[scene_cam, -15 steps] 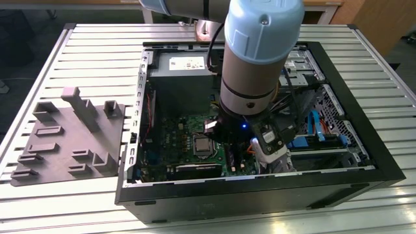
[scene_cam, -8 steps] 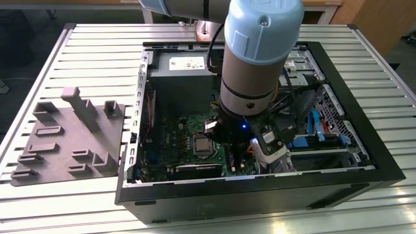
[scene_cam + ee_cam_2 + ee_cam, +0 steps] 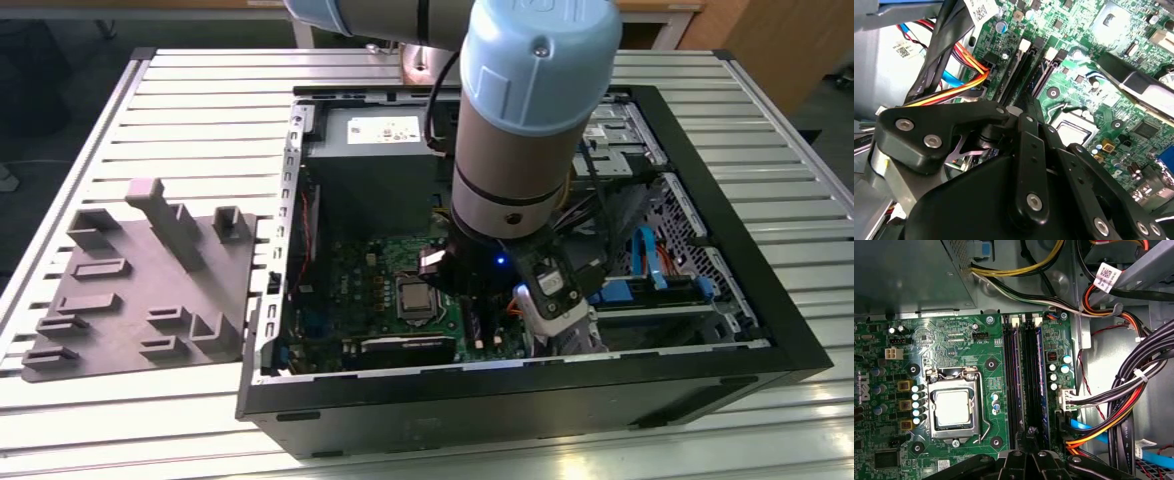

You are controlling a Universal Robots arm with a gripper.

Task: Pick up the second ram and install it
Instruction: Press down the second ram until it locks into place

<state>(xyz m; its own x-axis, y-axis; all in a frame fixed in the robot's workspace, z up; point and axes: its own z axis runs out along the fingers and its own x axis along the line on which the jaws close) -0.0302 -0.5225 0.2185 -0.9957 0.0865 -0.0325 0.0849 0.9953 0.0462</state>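
Observation:
My gripper (image 3: 1030, 434) hangs low inside the open computer case (image 3: 747, 330), over the middle of the black memory slots on the green motherboard (image 3: 954, 335). In the first wrist view two slim blue-edged sticks stand edge-up in those slots. One is the second ram (image 3: 1040, 385); the other (image 3: 1017, 385) runs parallel to it. The fingers come together to a narrow point just above the slots, with nothing visible between them. In the second wrist view the black linkage of the gripper (image 3: 1026, 102) hides the far end of the slots (image 3: 1021, 65). I cannot tell whether the tips touch a stick.
Bundled black, red, orange and blue cables (image 3: 1124, 405) crowd close beside the slots. The processor in its socket (image 3: 954, 407) lies on the other side of them. A grey fixture plate (image 3: 140, 290) lies on the slatted table at the exterior view's left. The power supply (image 3: 374, 130) fills the case's far left corner.

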